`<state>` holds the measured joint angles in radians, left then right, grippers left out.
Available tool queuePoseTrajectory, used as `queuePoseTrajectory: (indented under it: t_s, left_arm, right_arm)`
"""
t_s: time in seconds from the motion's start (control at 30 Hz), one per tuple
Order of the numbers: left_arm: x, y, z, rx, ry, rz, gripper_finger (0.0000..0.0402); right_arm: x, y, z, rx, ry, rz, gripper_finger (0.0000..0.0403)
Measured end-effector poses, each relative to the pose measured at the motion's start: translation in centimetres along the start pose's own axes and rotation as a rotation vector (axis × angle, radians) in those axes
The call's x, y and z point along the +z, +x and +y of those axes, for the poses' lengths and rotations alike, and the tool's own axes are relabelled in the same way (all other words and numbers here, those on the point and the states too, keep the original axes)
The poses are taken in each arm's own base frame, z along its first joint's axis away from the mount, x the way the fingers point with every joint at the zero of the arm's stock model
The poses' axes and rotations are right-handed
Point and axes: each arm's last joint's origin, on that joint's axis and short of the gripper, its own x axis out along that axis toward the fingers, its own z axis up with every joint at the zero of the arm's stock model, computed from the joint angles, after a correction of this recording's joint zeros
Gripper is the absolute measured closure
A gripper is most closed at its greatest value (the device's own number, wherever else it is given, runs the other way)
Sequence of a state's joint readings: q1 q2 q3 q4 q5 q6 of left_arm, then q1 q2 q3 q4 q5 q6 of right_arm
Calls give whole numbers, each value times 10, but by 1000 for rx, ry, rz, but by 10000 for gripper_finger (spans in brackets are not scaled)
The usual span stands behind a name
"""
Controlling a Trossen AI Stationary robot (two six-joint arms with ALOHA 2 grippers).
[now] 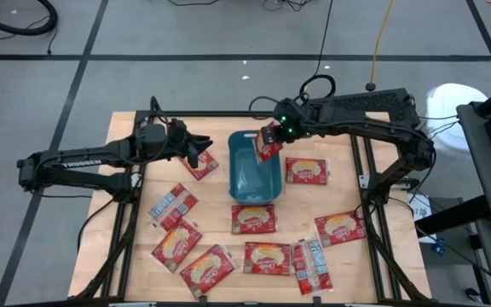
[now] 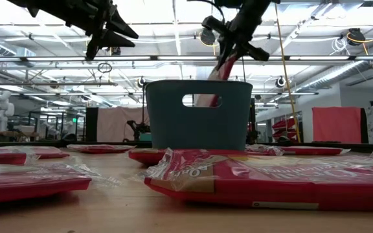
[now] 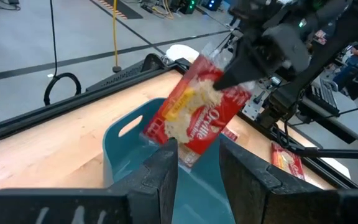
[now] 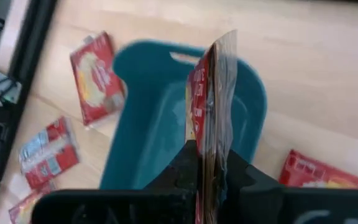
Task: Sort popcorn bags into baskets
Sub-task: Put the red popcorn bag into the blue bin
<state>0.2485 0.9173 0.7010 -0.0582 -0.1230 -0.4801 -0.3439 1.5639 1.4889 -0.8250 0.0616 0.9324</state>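
right gripper (image 1: 271, 136) pinches packet (image 1: 268, 144) | hangs long-axis down, lower end inside bin (image 1: 254, 183) | left gripper (image 1: 201, 152) part-spread, empty, beside bin

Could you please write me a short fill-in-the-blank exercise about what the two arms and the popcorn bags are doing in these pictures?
1. The right gripper holds a popcorn bag above the teal ____.
2. The left gripper hangs beside the bin and holds ____.
3. The inside of the bin looks ____.

Missing words: bin; nothing; empty
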Motion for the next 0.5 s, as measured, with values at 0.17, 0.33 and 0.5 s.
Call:
queuePoseTrajectory:
  t_s: [0.17, 0.33, 0.5]
  left_arm:
    - [0, 1, 0, 7, -17, 0, 282]
    - [-3, 7, 0, 16, -17, 17, 282]
    - [-7, 17, 1, 25, -17, 32, 282]
  right_arm:
    - [-4, 4, -4, -35, -1, 14, 391]
    - [-3, 6, -4, -60, -45, -20, 391]
    - [-4, 11, -4, -86, -46, -22, 390]
